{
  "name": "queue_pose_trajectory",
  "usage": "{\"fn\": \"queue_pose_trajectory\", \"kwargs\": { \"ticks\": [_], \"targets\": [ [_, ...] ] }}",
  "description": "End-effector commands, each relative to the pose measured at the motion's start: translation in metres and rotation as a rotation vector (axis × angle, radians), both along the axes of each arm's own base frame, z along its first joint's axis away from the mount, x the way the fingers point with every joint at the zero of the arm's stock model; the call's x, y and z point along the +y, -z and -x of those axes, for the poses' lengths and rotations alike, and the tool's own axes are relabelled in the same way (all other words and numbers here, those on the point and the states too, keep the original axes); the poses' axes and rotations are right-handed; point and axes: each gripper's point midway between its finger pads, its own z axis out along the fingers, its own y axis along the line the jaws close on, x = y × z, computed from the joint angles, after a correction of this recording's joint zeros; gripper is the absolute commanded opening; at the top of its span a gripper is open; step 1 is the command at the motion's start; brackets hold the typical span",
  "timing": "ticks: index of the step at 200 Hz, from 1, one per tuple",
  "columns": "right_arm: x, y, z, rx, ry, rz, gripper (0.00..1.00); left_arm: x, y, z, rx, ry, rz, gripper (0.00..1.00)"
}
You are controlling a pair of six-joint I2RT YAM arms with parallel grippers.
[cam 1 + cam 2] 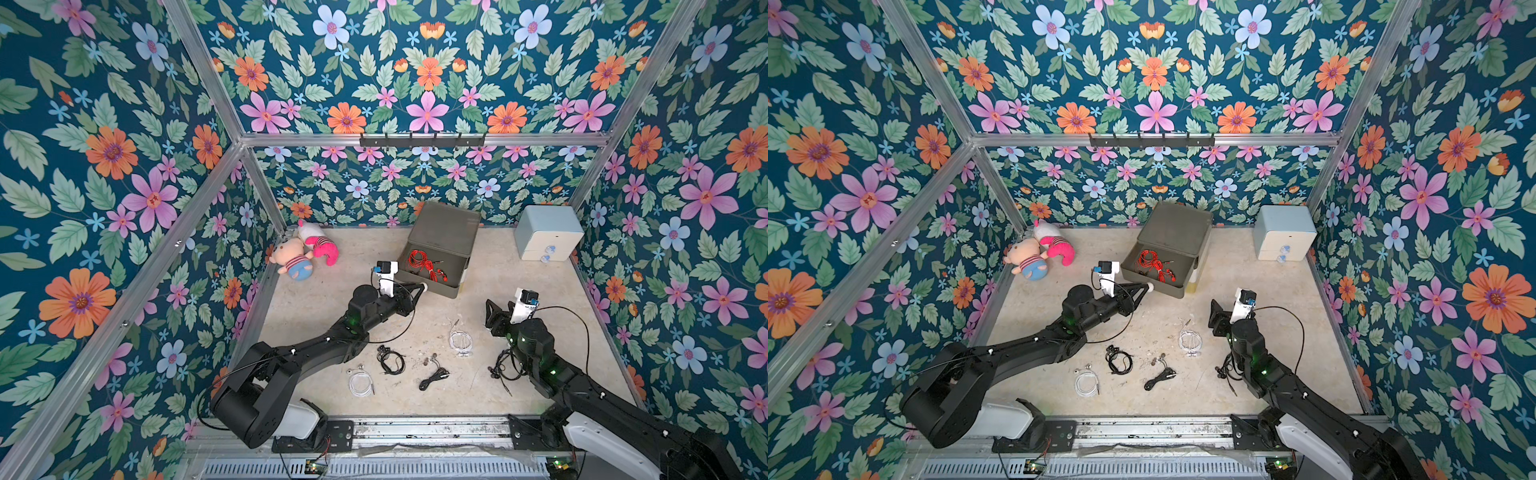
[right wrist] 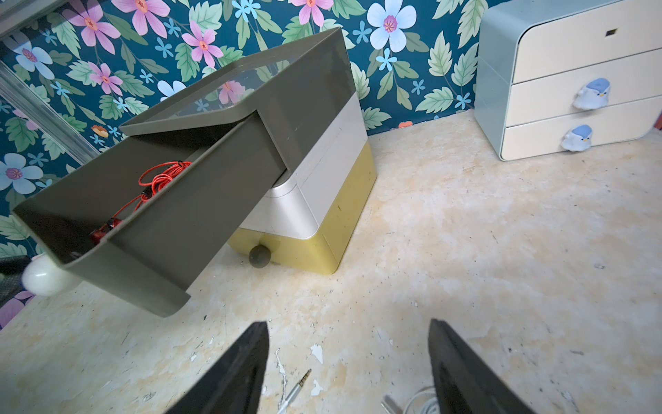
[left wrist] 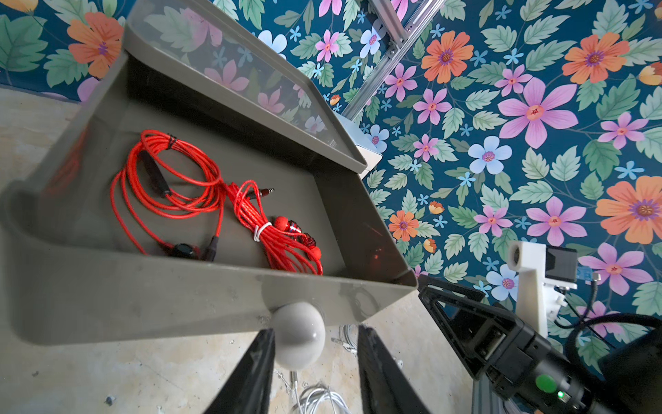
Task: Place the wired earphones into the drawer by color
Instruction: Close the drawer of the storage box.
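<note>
Earphones, front row: white bundle (image 1: 353, 384) nearest the base rail (image 1: 415, 428); black coil (image 1: 384, 353) just beyond it; tight black bundle (image 1: 432, 379) to the right. All lie loose on the desk (image 1: 519, 282), apart from one another.
Earphones, right side: third black bundle (image 1: 498, 365) lies partly under the right arm (image 1: 582, 395); second white bundle (image 1: 459, 341) sits between the two arms, its jack plug (image 2: 299, 385) stretched out on the far side.
Right claw (image 2: 348, 322): jaws wide apart, nothing between them; hovers over bare desk just beyond the second white bundle, facing the drawer box.
Left claw (image 3: 314, 328): jaws apart, straddling the ball knob (image 3: 299, 335) of the grey drawer; one finger (image 3: 258, 358) appears to touch the knob, the other stands off with a visible gap. Not clamped.
Grey drawer (image 3: 143, 297): top tier, pulled far out, overhanging the desk.
Red earphones: both inside the grey drawer, loose coil (image 3: 159, 138) and tied bundle (image 3: 283, 247), touching.
Drawer box (image 2: 322, 172): white middle and yellow bottom tiers shut; dark knob (image 2: 260, 256) on the yellow tier.
Far corners: pale blue cabinet (image 1: 548, 232) right, two plush toys (image 1: 305, 253) left, at the desk's far edge.
</note>
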Motion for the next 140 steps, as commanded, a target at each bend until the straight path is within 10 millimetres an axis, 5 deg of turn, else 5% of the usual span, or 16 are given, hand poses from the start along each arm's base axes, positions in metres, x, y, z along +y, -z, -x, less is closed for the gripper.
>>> {"fn": "queue_pose_trajectory", "kwargs": {
  "ticks": [1, 140],
  "targets": [
    [-0.001, 0.0, 0.001, -0.004, 0.004, 0.004, 0.75, -0.003, -0.005, -0.001, -0.012, 0.004, 0.014, 0.43],
    [-0.003, -0.003, 0.003, -0.015, 0.003, -0.006, 0.76, -0.011, 0.01, -0.006, 0.044, -0.016, -0.026, 0.39]
  ]
}}
